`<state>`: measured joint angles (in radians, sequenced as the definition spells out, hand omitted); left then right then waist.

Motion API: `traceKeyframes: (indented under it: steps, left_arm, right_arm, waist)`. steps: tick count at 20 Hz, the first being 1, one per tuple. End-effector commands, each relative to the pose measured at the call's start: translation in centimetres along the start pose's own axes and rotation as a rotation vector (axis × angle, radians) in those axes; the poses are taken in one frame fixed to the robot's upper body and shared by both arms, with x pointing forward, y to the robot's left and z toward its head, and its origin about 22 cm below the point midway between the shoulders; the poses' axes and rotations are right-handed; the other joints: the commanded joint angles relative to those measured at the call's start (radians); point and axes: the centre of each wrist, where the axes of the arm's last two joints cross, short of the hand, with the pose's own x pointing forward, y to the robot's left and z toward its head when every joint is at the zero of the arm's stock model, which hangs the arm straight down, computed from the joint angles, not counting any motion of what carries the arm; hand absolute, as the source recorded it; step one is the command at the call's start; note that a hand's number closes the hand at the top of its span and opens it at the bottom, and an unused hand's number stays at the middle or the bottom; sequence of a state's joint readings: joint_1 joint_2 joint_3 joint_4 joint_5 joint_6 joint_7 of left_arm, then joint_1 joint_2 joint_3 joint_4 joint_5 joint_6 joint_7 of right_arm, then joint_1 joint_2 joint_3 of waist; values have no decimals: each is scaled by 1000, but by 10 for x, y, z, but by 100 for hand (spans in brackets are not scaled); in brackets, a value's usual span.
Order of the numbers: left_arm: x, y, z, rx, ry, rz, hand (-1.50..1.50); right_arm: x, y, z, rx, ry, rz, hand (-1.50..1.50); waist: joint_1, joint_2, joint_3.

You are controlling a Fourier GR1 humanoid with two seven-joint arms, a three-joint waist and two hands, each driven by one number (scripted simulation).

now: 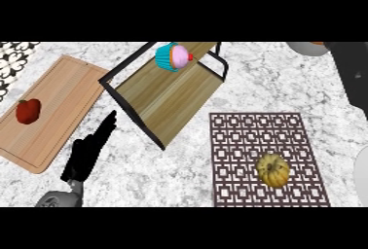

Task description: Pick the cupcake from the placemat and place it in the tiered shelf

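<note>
The cupcake (174,57), with a teal wrapper, pink frosting and a red cherry, lies tilted on the wooden tiered shelf (169,99) at the back, near its far end. No hand touches it. The brown patterned placemat (269,129) lies at the front right. My left hand (86,154) rests on the counter at the lower left with straight fingers pointing toward the shelf, holding nothing. A dark shape at the right edge looks like my right hand (351,73), mostly cut off by the frame and away from the cupcake.
A yellow-brown gourd (274,169) sits on the placemat. A wooden cutting board (54,104) at the left carries a red apple (28,111). A pale rounded object (309,47) shows at the top right. A patterned cloth (13,61) lies at the far left.
</note>
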<state>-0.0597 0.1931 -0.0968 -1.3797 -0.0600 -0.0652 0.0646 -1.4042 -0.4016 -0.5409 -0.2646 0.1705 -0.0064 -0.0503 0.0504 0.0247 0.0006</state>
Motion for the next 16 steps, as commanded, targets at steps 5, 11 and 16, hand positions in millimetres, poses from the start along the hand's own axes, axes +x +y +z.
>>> traceKeyframes:
  steps: [5, 11, 16]
  left_arm:
    - [1, -7, -3, 1, -12, -8, 0]
    - [12, -12, -9, -9, -20, -7, 0]
    - [11, -10, -8, -26, -41, -5, 0]
  right_arm:
    - [-13, -113, 20, 18, -65, 31, -150]
    - [-34, -117, 26, 89, -88, 58, -150]
    - [-38, -146, 37, 69, -84, 155, -150]
  waist:
    - [12, 8, 2]
    - [18, 7, 2]
    - [42, 17, 3]
